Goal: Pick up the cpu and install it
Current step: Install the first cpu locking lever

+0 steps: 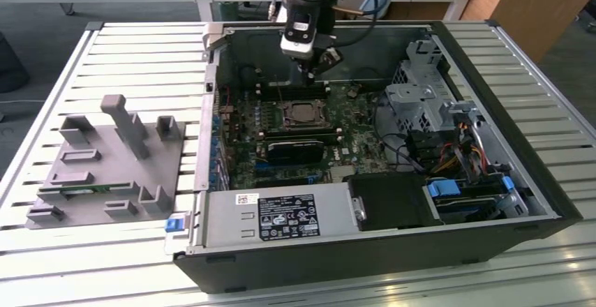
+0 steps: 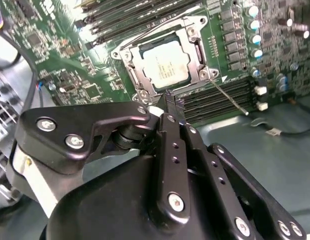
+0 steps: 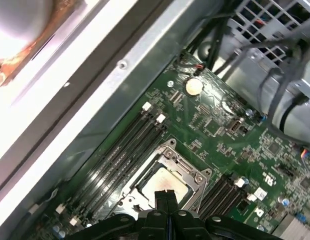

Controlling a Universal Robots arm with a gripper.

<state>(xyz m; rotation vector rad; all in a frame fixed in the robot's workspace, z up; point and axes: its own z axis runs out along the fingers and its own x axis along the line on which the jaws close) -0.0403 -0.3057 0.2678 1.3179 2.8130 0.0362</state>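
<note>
Silvery-grey square cpu (image 1: pixel 300 114) is seated in the metal socket frame (image 2: pixel 194 31) on the green motherboard (image 1: pixel 244 157).
Inside the open black computer case (image 1: pixel 373 261), the black gripper (image 1: pixel 311 77) is held just above the socket, its fingers (image 2: pixel 170 115) pressed together with nothing between them. A printed white label (image 1: pixel 289 216) is carried by the grey power supply (image 1: pixel 233 213); its writing cannot be made out.

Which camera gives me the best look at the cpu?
The second wrist view: the cpu lies unobstructed in its socket, silvery top in plain sight. In the first wrist view the gripper covers one edge; the exterior view shows it small, inside the case.
</note>
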